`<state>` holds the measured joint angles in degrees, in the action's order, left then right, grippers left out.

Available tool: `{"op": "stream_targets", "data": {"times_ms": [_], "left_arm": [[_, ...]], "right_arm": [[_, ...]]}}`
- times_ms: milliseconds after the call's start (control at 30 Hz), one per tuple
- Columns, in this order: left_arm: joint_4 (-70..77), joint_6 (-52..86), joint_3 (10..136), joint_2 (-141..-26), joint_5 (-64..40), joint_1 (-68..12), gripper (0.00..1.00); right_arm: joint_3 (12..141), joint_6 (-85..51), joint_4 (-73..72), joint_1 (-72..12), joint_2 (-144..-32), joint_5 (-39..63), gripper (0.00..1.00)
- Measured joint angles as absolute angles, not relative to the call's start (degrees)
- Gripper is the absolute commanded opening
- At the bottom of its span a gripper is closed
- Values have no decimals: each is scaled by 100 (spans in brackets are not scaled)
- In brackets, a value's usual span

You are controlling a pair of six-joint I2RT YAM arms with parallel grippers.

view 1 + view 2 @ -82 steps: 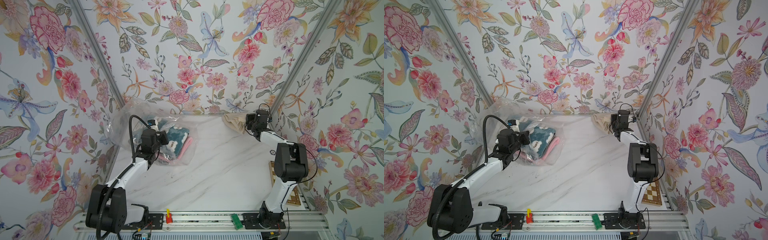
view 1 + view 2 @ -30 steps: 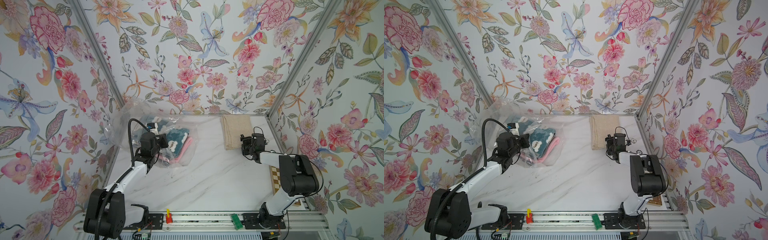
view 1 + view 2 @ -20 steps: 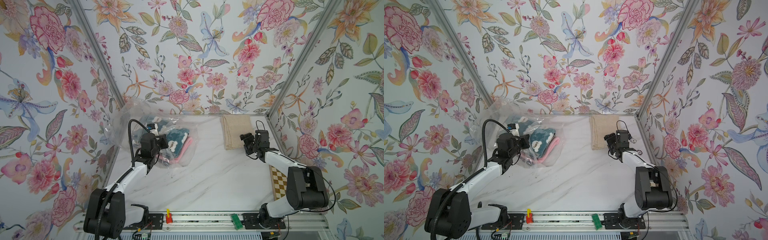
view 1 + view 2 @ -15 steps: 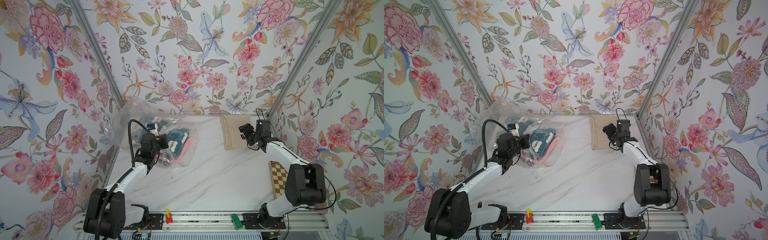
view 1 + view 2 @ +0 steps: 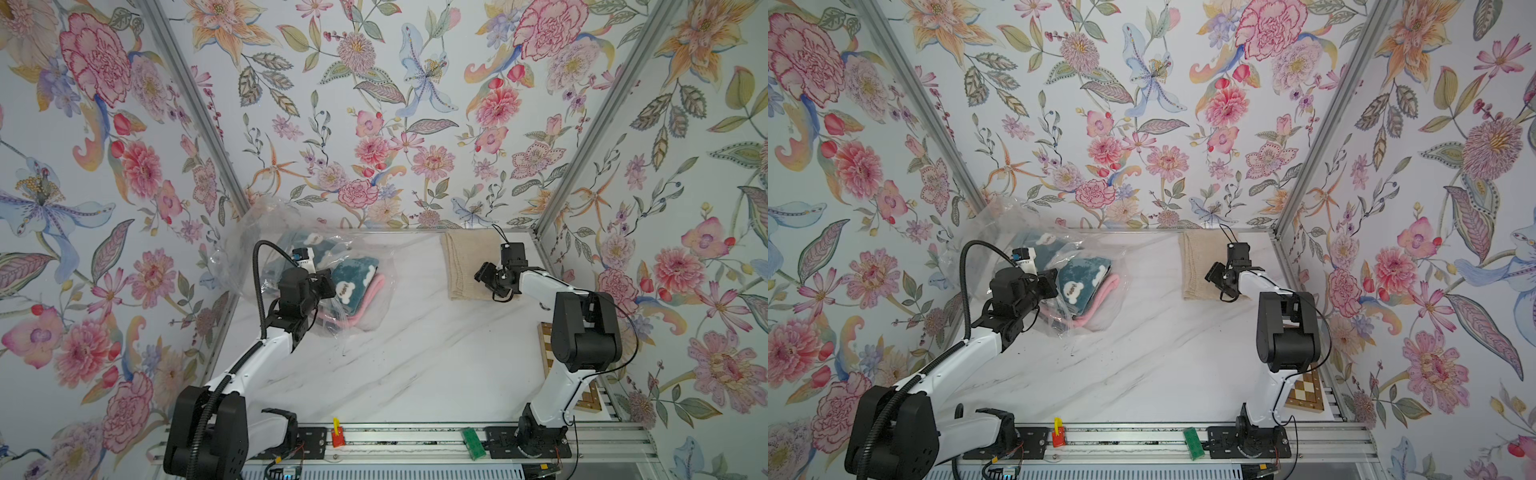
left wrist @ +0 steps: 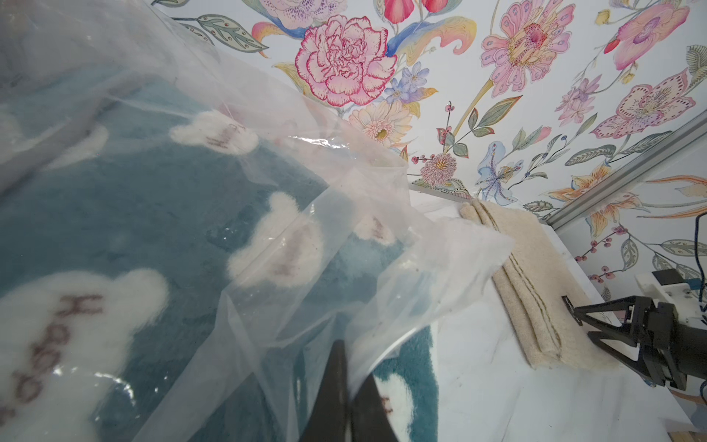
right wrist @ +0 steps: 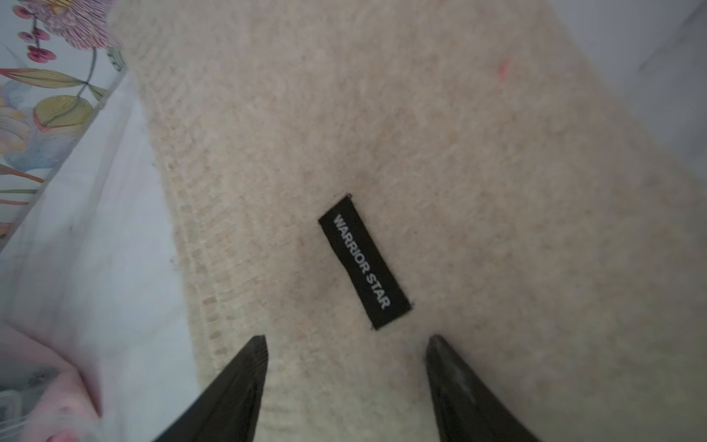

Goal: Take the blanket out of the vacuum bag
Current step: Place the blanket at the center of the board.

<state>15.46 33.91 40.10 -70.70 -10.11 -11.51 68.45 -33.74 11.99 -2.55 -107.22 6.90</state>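
In both top views the vacuum bag (image 5: 245, 232) (image 5: 1000, 224) lies crumpled at the far left corner of the tabletop (image 5: 395, 365), one side pushed up against the floral wall. A folded teal blanket (image 5: 357, 274) with white cloud shapes sits inside it, on top of a pink blanket (image 5: 365, 307) whose edge shows below. The left claw (image 5: 322, 286) (image 5: 1048, 282) is at the near side of the bag, beside the teal blanket. A folded beige blanket (image 5: 461, 262) lies flat in the far right corner, well apart from the bag. The right claw (image 5: 484, 276) (image 5: 1214, 276) hovers over its near end. A checkered board (image 5: 1306, 392) lies at the right edge, partly behind the right arm.

The left wrist view shows the left claw (image 6: 346, 367) with its two dark fingers pressed together on a fold of the vacuum bag's (image 6: 344, 214) clear film. The teal blanket (image 6: 134, 214) fills the space behind the plastic. Across the tabletop lie the beige blanket (image 6: 535, 291) and, beside it, the right claw (image 6: 577, 319).

In the right wrist view the right claw (image 7: 347, 338) is spread wide, with nothing between its fingers. Beyond the fingertips the beige blanket (image 7: 459, 153) carries a black label (image 7: 363, 264) reading "WARRIOR STAR". A blurred pink patch shows at one corner.
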Motion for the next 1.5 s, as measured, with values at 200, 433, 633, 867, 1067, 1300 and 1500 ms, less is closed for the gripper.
{"op": "stream_targets", "data": {"times_ms": [200, 433, 633, 867, 1067, 1300, 1500], "left_arm": [[1529, 3393, 4010, -7070, -1015, -1151, 0], [1507, 3391, 4010, -7070, -1013, -1151, 0], [1516, 3398, 4010, -7070, -1015, -1151, 0], [1557, 3439, 4010, -7105, -1033, -1151, 0], [1588, 3494, 3988, -7124, -1031, -1151, 0], [1577, 3496, 3966, -7124, -1028, -1151, 0], [1577, 3500, 3959, -7124, -1031, -1151, 0]], "right_arm": [[6742, -3275, 1085, -261, -10877, 528, 59], [7004, -2969, 1498, -611, -10884, -102, 59], [7476, -2703, 2303, -1205, -10506, -797, 60], [7937, -2473, 2659, -1280, -10106, -961, 60], [8486, -2211, 2637, -1313, -10652, -906, 60], [8744, -2029, 2637, -1507, -11393, -786, 59], [8731, -1964, 2604, -1686, -11611, -541, 57]]}}
